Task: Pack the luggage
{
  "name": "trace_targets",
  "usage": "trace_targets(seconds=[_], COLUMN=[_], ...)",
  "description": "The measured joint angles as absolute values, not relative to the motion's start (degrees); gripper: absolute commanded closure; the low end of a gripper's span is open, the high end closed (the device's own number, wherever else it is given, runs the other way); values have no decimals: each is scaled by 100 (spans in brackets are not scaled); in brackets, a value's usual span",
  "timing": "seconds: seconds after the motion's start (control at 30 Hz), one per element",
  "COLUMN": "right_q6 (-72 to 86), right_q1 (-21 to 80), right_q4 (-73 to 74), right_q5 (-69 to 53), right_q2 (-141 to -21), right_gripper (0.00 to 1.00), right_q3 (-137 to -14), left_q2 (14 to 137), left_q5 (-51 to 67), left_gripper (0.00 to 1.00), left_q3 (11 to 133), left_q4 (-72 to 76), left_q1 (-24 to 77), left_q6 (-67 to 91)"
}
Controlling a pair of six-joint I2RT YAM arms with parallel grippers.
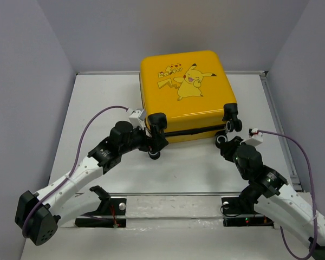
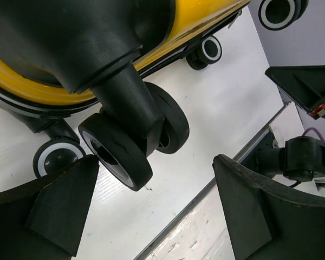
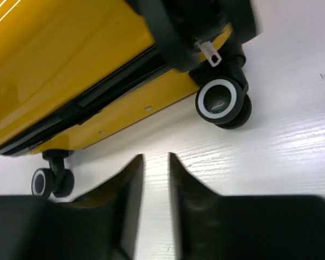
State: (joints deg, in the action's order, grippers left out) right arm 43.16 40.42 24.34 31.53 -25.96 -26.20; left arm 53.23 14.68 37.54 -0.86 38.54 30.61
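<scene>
The small yellow hard-shell suitcase [image 1: 187, 92] lies flat, lid up, at the far middle of the white table [image 1: 97, 108], left claw [image 2: 156, 173] wide by a black caster wheel [image 2: 116, 157], right claw [image 3: 156, 157] narrow and empty (zipping seems in hand), so next it must pinch the pale zipper tab [image 3: 208, 51].

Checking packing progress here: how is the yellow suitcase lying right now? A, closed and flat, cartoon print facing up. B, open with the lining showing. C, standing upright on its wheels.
A: in the top view the luggage lies flat with both shells together and the cartoon print facing up.
</scene>
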Motion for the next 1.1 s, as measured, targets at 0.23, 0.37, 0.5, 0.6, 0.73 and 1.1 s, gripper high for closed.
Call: trace_targets(seconds=[0.23,0.37,0.5,0.6,0.73,1.1], right_q6=[4497,4125,3463,3166,2974,2770], right_q1=[3577,3260,2512,1826,910,185], right_q4=[2405,1892,904,200,-285,-1975], right_q5=[3538,3347,2731,2040,991,-834], right_q2=[-2829,-2832,-3055,-3293,-3583,-4388], right_gripper=[34,34,29,28,27,30], right_q3=[-2383,-2102,-1911,-1726,-1494,-1125], left_q2=[5603,5603,5577,5570,5570,5616], left_q5=[1288,1090,921,851,814,781], left_gripper=[2,3,6,7,15,28], left_q3=[3754,3743,3583,3426,3260,3116], left_q4=[314,545,913,1129,1319,1570], left_q1=[3857,3857,3859,3859,3859,3863], left_q6=[3334,3524,3769,3935,4104,4449])
